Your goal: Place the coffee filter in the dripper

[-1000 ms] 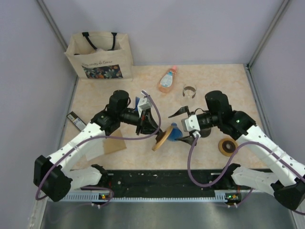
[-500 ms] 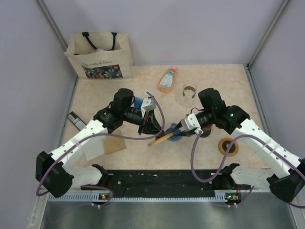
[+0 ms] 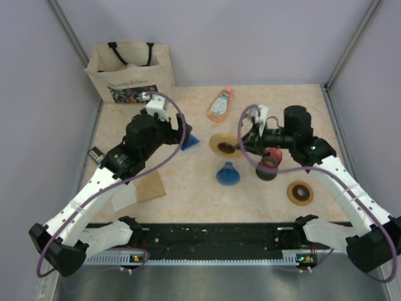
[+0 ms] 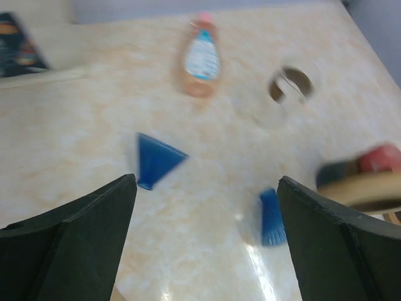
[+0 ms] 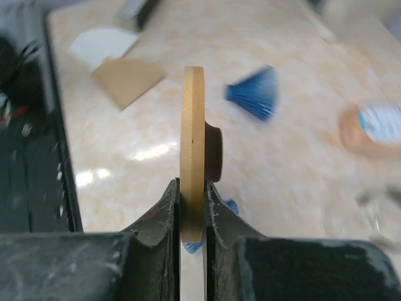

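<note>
The brown paper coffee filter (image 3: 148, 187) lies flat at the near left, beside a white filter (image 3: 123, 199). The dripper's blue ribbed cone (image 3: 229, 174) rests on the table at the centre, with no gripper touching it. My right gripper (image 3: 241, 142) is shut on a wooden disc with a dark hub (image 3: 222, 144), held with its face tilted up above the table; in the right wrist view the fingers (image 5: 169, 207) pinch the disc (image 5: 192, 138) at its lower rim. My left gripper (image 3: 182, 132) hangs open and empty over a flat blue triangle (image 4: 156, 160).
A tote bag (image 3: 130, 72) stands at the back left. A pink bottle (image 3: 220, 105) and a clear glass ring (image 3: 250, 118) lie at the back. A red-and-black cup (image 3: 269, 163) and a second wooden ring (image 3: 300, 192) sit near the right arm. A dark flat item (image 3: 99, 157) lies at the left edge.
The right gripper shut on the wooden disc and carried it back. The left gripper opened, let go and drew away to the back left. The blue cone stayed behind on the table.
</note>
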